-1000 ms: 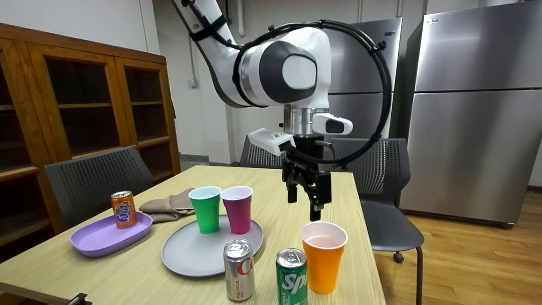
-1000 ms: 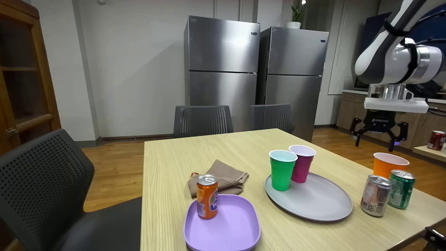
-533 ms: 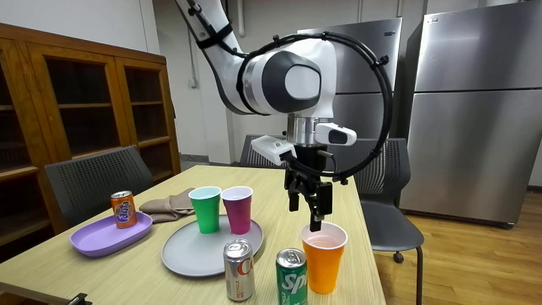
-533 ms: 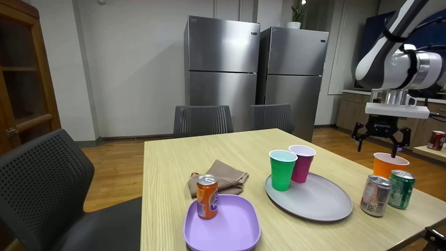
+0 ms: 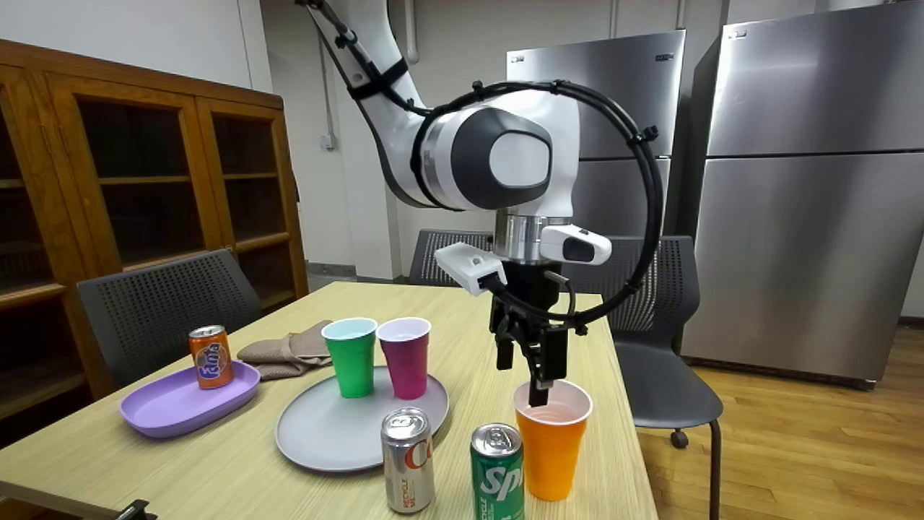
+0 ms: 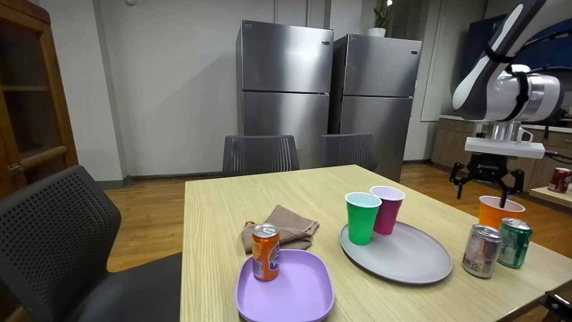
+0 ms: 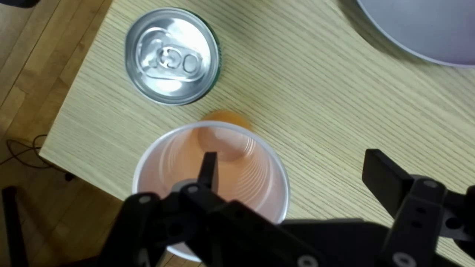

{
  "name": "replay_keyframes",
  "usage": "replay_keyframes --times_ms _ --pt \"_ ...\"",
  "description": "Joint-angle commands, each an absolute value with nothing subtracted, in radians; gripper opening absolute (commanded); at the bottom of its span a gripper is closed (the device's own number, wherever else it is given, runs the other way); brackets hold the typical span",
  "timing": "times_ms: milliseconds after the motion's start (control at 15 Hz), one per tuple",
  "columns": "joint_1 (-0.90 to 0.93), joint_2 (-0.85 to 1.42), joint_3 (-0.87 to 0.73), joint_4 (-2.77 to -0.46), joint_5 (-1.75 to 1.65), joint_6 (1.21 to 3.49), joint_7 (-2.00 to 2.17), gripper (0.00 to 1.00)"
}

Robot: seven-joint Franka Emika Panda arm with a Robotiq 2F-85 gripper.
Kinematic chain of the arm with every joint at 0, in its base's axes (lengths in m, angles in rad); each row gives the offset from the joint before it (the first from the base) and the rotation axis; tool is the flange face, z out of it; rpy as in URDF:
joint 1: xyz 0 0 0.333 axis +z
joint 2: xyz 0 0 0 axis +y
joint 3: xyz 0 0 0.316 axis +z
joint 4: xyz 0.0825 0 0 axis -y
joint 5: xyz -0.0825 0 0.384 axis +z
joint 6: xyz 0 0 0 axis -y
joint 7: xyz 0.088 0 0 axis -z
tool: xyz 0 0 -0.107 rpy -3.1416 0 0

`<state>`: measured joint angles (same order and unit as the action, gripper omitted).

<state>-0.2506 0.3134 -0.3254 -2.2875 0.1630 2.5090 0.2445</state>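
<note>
My gripper (image 5: 521,379) is open and empty, pointing down beside and above an orange cup (image 5: 554,462). It also shows in an exterior view (image 6: 481,199). In the wrist view the gripper (image 7: 291,159) has one finger over the cup's mouth (image 7: 237,174) and the other over bare table, so one side of the rim lies between them. I cannot tell whether that fingertip is inside the cup or just above it. A green Sprite can (image 5: 498,477) stands close to the cup; its top shows in the wrist view (image 7: 172,55). A silver can (image 5: 408,462) stands beside it.
A grey plate (image 5: 317,440) holds a green cup (image 5: 351,361) and a magenta cup (image 5: 406,361). A purple tray (image 6: 304,290) holds an orange Fanta can (image 6: 266,255). A brown cloth (image 6: 290,223) lies behind. The table edge is near the orange cup. Chairs surround the table.
The arm has come down toward the orange cup, with the open gripper lower now. One fingertip has come to overlap the cup's mouth. The cups and cans have not moved.
</note>
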Motion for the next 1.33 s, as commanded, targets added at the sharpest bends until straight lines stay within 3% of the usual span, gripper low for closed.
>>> replay_keyframes --times_ms 0,400,467,600,1133,1267 --pt "-0.267 0.344 -0.313 -2.252 0.184 2.514 0.265 1.0" --pt "-0.266 0.38 -0.311 -2.222 0.187 2.537 0.27 1.0" --pt "-0.267 0.385 -0.311 -2.217 0.188 2.54 0.27 0.75" --pt "-0.267 0.391 -0.311 -2.211 0.187 2.546 0.269 0.66" --pt "-0.258 0.386 -0.327 -2.217 0.164 2.557 0.283 0.03" --pt "-0.256 0.38 -0.332 -2.225 0.159 2.559 0.287 0.0"
